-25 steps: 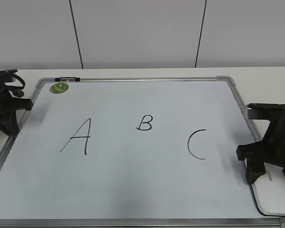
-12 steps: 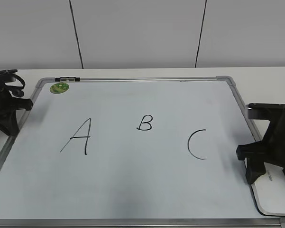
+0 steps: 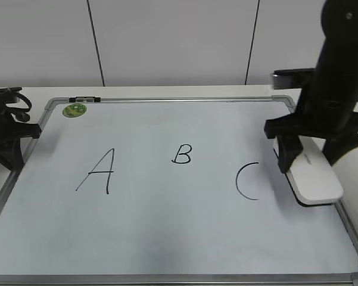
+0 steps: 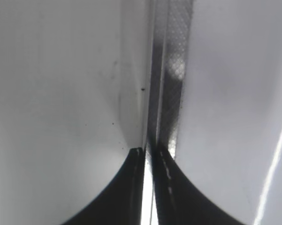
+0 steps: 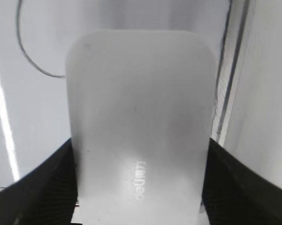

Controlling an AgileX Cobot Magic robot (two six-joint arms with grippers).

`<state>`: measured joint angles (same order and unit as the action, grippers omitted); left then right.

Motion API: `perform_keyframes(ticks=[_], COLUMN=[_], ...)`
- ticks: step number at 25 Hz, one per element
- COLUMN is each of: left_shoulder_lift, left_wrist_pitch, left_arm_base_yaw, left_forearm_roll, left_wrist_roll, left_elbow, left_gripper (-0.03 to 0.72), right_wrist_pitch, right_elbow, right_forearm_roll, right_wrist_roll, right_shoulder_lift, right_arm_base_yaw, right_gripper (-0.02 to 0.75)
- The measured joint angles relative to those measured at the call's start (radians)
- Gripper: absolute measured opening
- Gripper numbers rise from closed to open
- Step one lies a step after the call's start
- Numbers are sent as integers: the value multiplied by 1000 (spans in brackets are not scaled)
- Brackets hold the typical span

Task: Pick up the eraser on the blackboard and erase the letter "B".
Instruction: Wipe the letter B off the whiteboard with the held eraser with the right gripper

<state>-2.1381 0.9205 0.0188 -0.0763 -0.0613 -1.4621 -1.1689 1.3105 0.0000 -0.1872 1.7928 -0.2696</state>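
Plastic eraser (image 3: pixel 313 180) looks light, rigid and slick; our right end effector (image 3: pixel 310 156) pinches its long sides, while our left end effector (image 4: pixel 148 187) sits pressed together.

Exterior view bright, even, diffuse light, cool cast; whiteboard (image 3: pixel 167 226) shows soft grey mottling toward the near edge, no hard glare. Faint soft shadow under the eraser (image 3: pixel 314 179) on its left and lower side. Right arm top slightly motion-blurred; letter "B" (image 3: pixel 181 154) sharp. Left wrist view very close, mostly washed-out white, board frame strip (image 4: pixel 171 75) soft with a bright reflection spot, thin glare streak lower right, left gripper (image 4: pixel 148 187) dark silhouette, edges blurry. Right wrist view: eraser (image 5: pixel 140 126) fills frame, hazy, low contrast, print soft but readable; glare streak at left on the board, right gripper (image 5: pixel 140 197) fingers dark, defocused.
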Motion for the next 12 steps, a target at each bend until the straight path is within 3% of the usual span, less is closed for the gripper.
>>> perform_keyframes(ticks=[8, 12], left_shoulder_lift=[0, 0], left_wrist_pitch=[2, 2], left_arm_base_yaw=[0, 0], left_forearm_roll=[-2, -2], left_wrist_roll=[0, 0], left_elbow=[0, 0], left_gripper=[27, 27], right_wrist_pitch=[-40, -42], right_elbow=[345, 438], right_forearm_roll=[-22, 0], right_wrist_roll=[22, 37], right_shoulder_lift=[222, 299], right_arm_base_yaw=[-100, -111], right_gripper=[519, 519])
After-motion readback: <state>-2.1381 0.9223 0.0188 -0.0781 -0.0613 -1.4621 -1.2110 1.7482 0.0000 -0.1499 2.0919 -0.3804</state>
